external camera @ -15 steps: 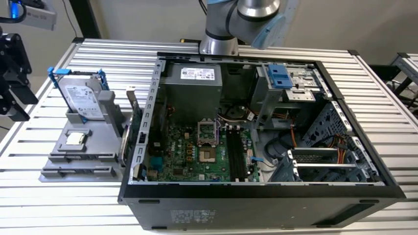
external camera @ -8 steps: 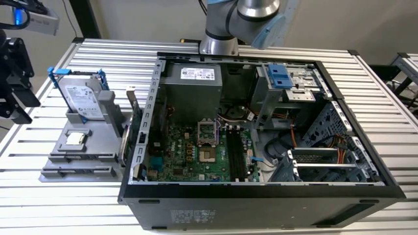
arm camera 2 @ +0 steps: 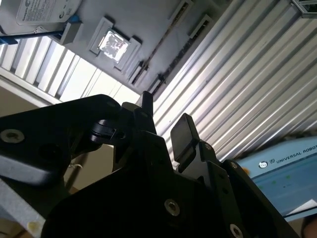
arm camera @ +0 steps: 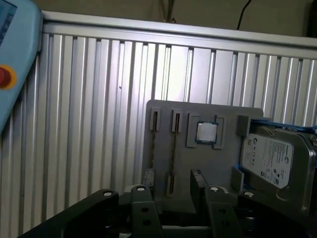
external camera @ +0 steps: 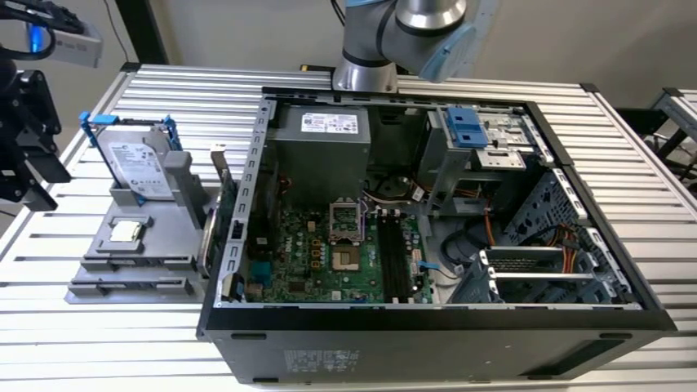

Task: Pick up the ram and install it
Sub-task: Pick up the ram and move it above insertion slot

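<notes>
Watching the exterior view, I have the gripper (external camera: pixel 33 175) at the far left edge of the frame. In both wrist views its fingers (arm camera: pixel 142 198) stand wide apart, holding nothing. Right of it sits the grey fixture (external camera: pixel 163 237) with the hard drive (external camera: pixel 142 167). The ram (arm camera: pixel 174 148) stands edge-on in a fixture slot beside the square chip (arm camera: pixel 206 132). The open computer case (external camera: pixel 436 335) lies at centre and right.

Arm (external camera: pixel 409 24) with jaws apart and empty (black fingers (arm camera 2: pixel 184 131) spread in both wrist views)
</notes>
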Controlling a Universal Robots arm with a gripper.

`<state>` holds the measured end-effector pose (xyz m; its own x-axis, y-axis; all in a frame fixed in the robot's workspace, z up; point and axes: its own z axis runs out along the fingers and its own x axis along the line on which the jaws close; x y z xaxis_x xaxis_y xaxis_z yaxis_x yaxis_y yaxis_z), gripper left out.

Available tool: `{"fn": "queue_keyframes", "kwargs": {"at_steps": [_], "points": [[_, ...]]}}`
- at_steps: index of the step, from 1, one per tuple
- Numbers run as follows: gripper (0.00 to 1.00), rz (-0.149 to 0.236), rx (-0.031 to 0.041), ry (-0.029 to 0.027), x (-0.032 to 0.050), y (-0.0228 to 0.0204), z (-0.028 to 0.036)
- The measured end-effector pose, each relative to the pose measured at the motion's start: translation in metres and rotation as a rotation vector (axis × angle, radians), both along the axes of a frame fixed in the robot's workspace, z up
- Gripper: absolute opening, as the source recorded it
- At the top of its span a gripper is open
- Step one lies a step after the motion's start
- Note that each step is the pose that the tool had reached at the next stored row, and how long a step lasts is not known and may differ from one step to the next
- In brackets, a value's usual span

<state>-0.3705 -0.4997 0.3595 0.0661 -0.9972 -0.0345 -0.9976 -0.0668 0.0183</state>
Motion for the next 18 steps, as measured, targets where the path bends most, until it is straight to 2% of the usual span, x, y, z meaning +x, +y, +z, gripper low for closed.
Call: {"fn": "queue_keyframes", "kwargs": {"at_steps": [8, 18], "points": [[1.0, -0.008, 0.0, 0.0, 0.0, 0.0001, -0.0037], [1.0, -0.012, -0.0001, -0.0001, 0.0, 0.0013, -0.0133]]}}
